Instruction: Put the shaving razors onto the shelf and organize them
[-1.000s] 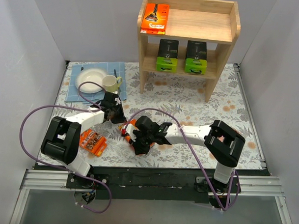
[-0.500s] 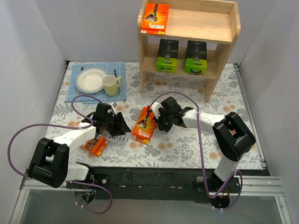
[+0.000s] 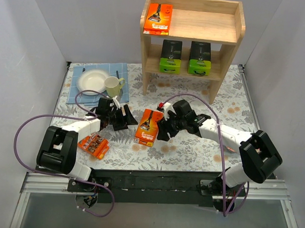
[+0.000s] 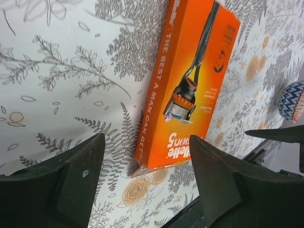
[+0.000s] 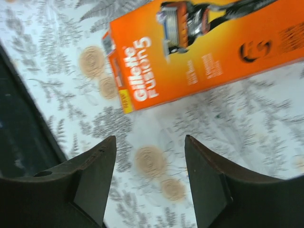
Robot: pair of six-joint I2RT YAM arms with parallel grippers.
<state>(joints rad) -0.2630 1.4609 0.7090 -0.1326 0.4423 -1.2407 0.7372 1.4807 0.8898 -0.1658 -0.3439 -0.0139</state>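
One orange razor pack (image 3: 148,126) lies flat on the flowered table between my two grippers, touched by neither. It lies in the middle of the left wrist view (image 4: 194,85) and the top of the right wrist view (image 5: 204,52). My left gripper (image 3: 124,118) (image 4: 146,142) stands open just left of it. Just to the pack's right, my right gripper (image 3: 162,129) (image 5: 150,140) is open above bare cloth. Another orange pack (image 3: 94,145) lies by the left arm's base. The wooden shelf (image 3: 230,34) holds one orange pack (image 3: 158,18) on the top tier. Two green-and-black packs (image 3: 170,56) (image 3: 199,58) stand on the lower tier.
A white plate (image 3: 93,82) and a cream mug (image 3: 113,85) sit on a blue cloth (image 3: 74,95) at the back left. Grey walls close in both sides. Purple cables loop from both arms over the table.
Both grippers have opened. The orange pack that was under the right gripper now lies free on the table. The left gripper has swung toward it and the right arm has stretched out rightward.
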